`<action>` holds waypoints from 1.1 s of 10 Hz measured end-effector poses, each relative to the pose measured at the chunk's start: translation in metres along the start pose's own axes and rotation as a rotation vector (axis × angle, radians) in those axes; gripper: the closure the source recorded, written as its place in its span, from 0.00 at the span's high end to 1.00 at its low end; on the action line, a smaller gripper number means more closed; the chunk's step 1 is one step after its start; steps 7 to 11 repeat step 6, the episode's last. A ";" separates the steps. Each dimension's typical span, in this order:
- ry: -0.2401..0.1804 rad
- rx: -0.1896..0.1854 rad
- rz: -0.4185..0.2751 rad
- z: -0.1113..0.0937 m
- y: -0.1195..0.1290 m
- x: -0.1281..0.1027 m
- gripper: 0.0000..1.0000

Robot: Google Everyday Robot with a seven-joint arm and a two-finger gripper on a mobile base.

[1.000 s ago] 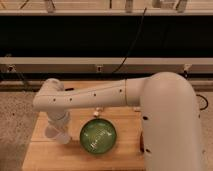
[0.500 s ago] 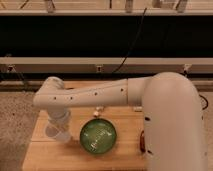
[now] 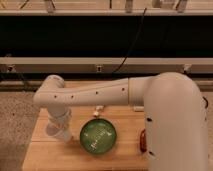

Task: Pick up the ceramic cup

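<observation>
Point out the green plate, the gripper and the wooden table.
green plate (image 3: 99, 136): camera view, centre of its inside.
gripper (image 3: 58, 131): camera view, white lower end of the arm, left of the plate.
wooden table (image 3: 50, 157): camera view, bare front-left surface.

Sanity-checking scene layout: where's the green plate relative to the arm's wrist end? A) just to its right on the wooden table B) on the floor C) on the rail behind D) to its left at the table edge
A: the green plate lies on the wooden table, just right of the gripper, which is raised over the table's left part.
</observation>
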 end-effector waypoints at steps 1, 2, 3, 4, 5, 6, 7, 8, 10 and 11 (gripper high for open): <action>0.001 0.000 0.001 -0.001 0.000 0.000 0.00; 0.001 0.000 0.002 -0.003 0.001 0.000 0.00; 0.002 0.001 0.002 -0.004 0.002 0.001 0.00; 0.002 0.001 0.003 -0.005 0.003 0.001 0.00; 0.002 0.001 0.003 -0.005 0.004 0.001 0.00; 0.003 0.001 0.003 -0.006 0.004 0.001 0.00; 0.003 0.001 0.003 -0.006 0.004 0.001 0.00; 0.003 0.001 0.003 -0.006 0.004 0.001 0.00; 0.003 0.001 0.003 -0.006 0.004 0.001 0.00; 0.003 0.001 0.003 -0.006 0.004 0.001 0.00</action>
